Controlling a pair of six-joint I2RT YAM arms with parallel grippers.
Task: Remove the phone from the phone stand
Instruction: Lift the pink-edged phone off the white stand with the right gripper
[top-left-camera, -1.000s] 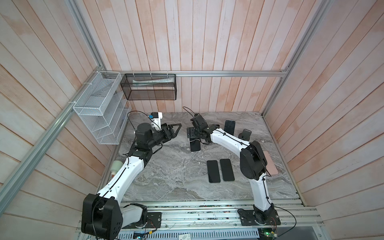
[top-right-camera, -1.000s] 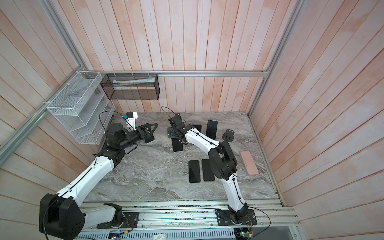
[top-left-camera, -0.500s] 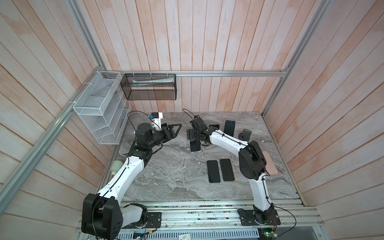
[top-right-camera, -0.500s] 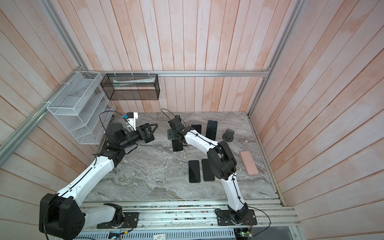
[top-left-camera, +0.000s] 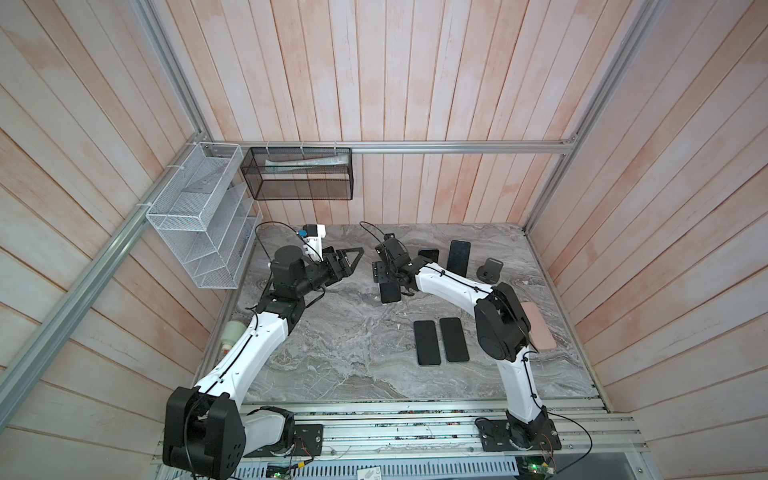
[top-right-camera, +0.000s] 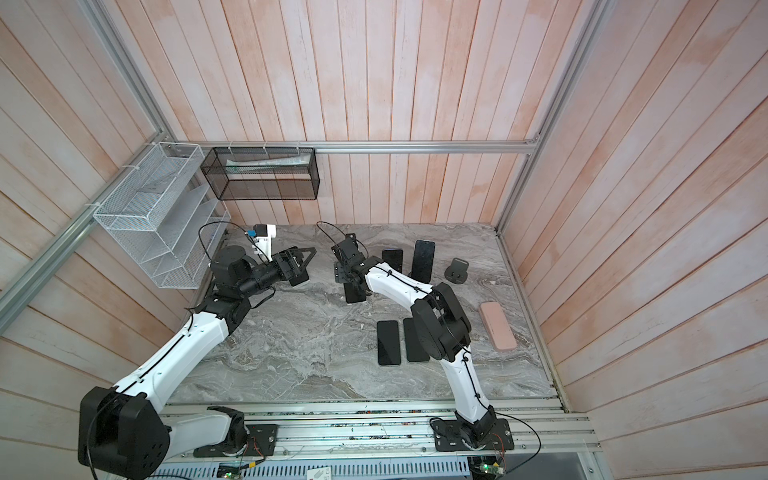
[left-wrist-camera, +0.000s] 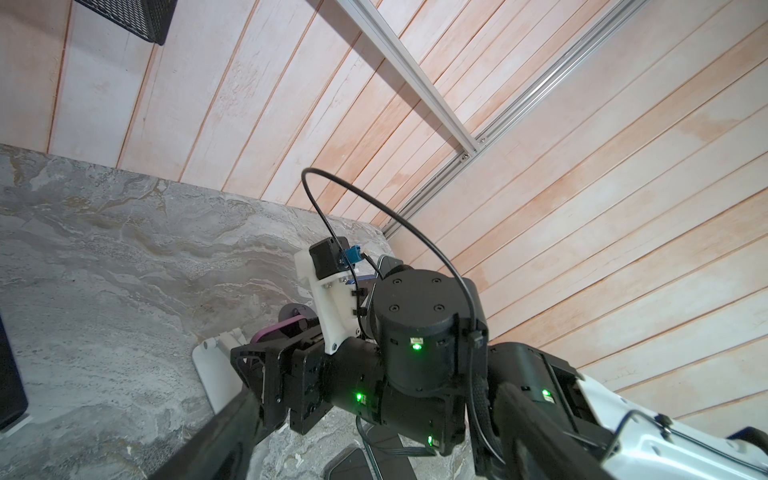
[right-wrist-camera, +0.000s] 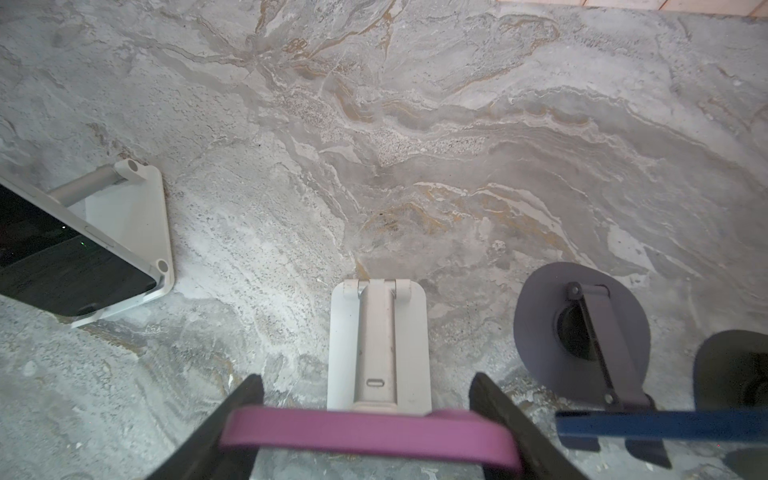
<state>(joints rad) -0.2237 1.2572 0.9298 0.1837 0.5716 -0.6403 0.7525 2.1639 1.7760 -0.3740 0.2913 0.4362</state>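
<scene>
Since a second back, right jaws have narrowed onto the purple phone (right-wrist-camera: 370, 432), gripping both edges; it rests on the white phone stand (right-wrist-camera: 378, 345). Likely grasp step; next, lift clear. Idle left jaws spread.

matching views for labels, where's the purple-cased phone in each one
In a top view: purple-cased phone, dark slab rear-centre at the right gripper.
In a top view: same spot.
Left wrist: purple edge on the white stand.
Right wrist: purple edge between the fingers.
Shared landmark: the right gripper at the phone.
</scene>
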